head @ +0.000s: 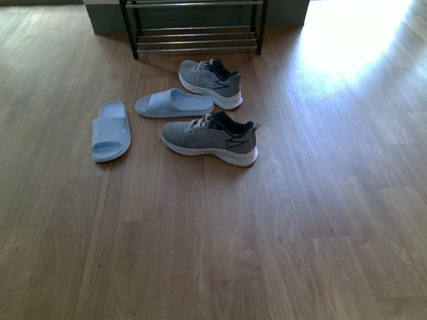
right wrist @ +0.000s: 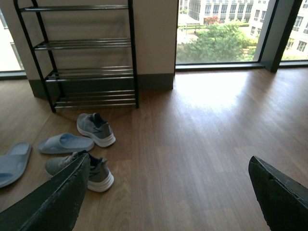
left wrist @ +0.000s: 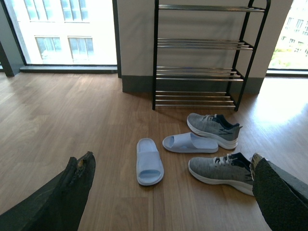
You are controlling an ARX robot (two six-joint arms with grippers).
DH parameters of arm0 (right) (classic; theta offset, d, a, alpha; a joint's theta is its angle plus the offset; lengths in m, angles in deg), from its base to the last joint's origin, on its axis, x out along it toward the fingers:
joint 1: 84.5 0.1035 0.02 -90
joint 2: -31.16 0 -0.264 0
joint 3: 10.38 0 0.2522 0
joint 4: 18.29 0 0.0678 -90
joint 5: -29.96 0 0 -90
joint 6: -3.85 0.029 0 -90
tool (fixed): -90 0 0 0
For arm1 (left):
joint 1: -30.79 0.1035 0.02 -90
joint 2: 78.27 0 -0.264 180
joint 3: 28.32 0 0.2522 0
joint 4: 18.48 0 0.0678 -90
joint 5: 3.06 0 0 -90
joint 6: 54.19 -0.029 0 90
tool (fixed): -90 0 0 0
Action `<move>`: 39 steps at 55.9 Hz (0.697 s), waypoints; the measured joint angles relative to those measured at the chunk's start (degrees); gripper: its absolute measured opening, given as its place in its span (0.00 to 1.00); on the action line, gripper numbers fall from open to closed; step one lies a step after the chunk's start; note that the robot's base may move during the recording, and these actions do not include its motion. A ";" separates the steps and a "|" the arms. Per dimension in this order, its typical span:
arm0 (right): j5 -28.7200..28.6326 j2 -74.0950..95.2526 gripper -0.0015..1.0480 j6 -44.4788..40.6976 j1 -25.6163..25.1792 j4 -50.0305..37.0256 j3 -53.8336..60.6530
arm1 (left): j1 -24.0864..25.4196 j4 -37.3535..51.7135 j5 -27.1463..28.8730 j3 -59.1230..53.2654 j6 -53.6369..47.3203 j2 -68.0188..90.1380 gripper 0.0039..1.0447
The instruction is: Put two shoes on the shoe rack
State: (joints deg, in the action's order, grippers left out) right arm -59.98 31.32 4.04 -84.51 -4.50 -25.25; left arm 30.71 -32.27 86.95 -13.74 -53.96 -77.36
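Front view: the shoe rack (head: 193, 30) stands at the upper centre of the frame, cut off by the top edge. Only its lower chrome rods and black side frames show here.

The far sneaker (head: 211, 82) lies on the wood floor (head: 320, 220) just below the rack, apart from it. The near sneaker (head: 210, 139) lies at centre frame, toe pointing left. One pale blue slide (head: 173, 103) lies between the two sneakers, close to both. The other slide (head: 111, 131) lies at centre left, apart from the rest.

Open floor fills the right half and the whole lower half of the frame.

Left wrist view: the left gripper (left wrist: 171, 161) has its fingers spread wide and holds nothing. The rack shows four rod tiers against a wall (left wrist: 137, 43).

Right wrist view: the right gripper (right wrist: 169, 162) is likewise spread and holds nothing. Windows (right wrist: 221, 29) adjoin the rack.
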 joint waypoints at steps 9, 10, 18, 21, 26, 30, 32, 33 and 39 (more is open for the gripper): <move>0.09 0.00 0.91 -0.02 0.00 -0.02 0.00 | 0.00 0.00 0.02 0.00 0.02 0.00 0.91; 0.07 0.00 0.91 0.00 0.00 0.00 0.00 | 0.00 0.00 0.07 0.00 0.02 0.00 0.91; 0.11 0.00 0.91 0.00 0.00 0.00 0.00 | 0.00 0.00 0.00 0.00 0.02 0.00 0.91; 0.11 0.00 0.91 0.00 0.00 0.00 -0.02 | 0.00 0.00 0.02 0.00 0.00 0.00 0.91; 0.11 0.00 0.91 0.00 0.00 0.00 0.00 | 0.00 0.00 0.02 0.00 0.02 0.00 0.91; 0.13 0.00 0.91 0.00 0.00 0.00 0.00 | 0.00 0.00 0.00 0.00 0.02 0.00 0.91; 0.11 0.00 0.91 0.00 0.00 0.00 0.00 | 0.00 0.00 0.00 0.00 0.00 0.00 0.91; 0.11 0.00 0.91 0.00 0.00 0.00 0.00 | 0.00 0.00 0.00 0.00 0.00 0.00 0.91; 0.11 0.00 0.91 0.00 0.00 0.00 0.00 | 0.00 0.00 -0.02 0.00 0.00 0.00 0.91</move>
State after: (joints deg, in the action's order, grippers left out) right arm -59.87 31.32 4.04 -84.51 -4.50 -25.25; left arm 30.71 -32.27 86.92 -13.74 -53.96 -77.36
